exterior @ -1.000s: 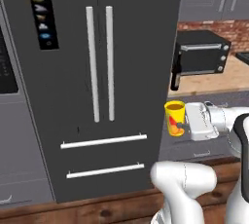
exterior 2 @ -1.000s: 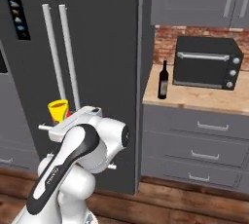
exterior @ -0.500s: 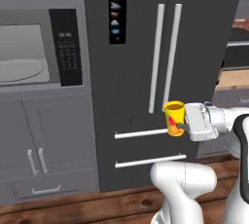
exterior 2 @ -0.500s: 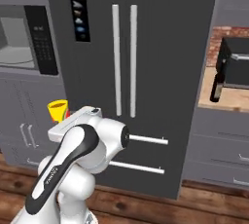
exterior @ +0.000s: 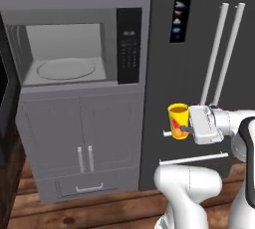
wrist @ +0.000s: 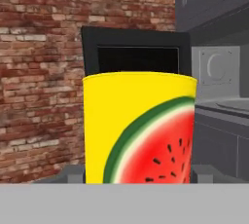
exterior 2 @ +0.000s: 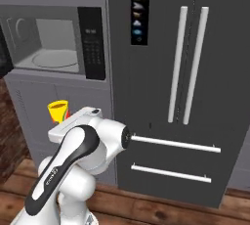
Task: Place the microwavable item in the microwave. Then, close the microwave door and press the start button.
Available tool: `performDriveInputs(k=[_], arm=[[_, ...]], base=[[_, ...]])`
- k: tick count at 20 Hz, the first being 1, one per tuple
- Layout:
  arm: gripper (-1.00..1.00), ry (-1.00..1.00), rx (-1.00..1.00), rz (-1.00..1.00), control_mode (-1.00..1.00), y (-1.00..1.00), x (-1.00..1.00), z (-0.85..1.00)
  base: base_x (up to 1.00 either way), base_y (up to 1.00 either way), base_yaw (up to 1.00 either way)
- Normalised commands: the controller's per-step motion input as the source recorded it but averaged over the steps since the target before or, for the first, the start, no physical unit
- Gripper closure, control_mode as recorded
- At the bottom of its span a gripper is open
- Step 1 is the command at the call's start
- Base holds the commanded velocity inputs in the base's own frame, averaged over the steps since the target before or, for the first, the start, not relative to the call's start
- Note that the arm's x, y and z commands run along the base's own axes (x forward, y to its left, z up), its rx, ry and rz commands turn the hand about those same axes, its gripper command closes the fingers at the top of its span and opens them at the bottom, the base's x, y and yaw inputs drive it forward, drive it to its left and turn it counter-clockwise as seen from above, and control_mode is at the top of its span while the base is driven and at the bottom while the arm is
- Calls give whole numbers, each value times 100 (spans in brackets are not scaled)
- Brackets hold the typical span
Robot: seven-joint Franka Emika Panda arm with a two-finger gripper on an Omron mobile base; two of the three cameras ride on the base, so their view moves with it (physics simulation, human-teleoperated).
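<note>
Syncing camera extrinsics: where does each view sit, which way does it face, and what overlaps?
Left base view: behind the arm on its left, facing the open microwave and fridge; white arm at lower right, gripper shut on the yellow cup.
Right base view: behind on the right, same wall; arm at lower left, cup rim above it.
Hand view: along the jaws, cup up close, microwave door and brick wall beyond.
Shared: both base views show microwave, fridge, cup.

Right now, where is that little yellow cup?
The yellow cup is upright in the robot's hand, in front of the fridge, lower than the open microwave and to its right.
</note>
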Motion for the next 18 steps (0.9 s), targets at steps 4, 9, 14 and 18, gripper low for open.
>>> performDriveInputs(k=[4, 9, 14, 18], arm=[[100, 0, 0, 0, 100, 0, 0, 0], [100, 0, 0, 0, 100, 0, 0, 0], [100, 0, 0, 0, 100, 0, 0, 0], [100, 0, 0, 0, 100, 0, 0, 0]], base=[[9, 81, 0], [39, 37, -3], [45, 29, -1], [34, 54, 0]])
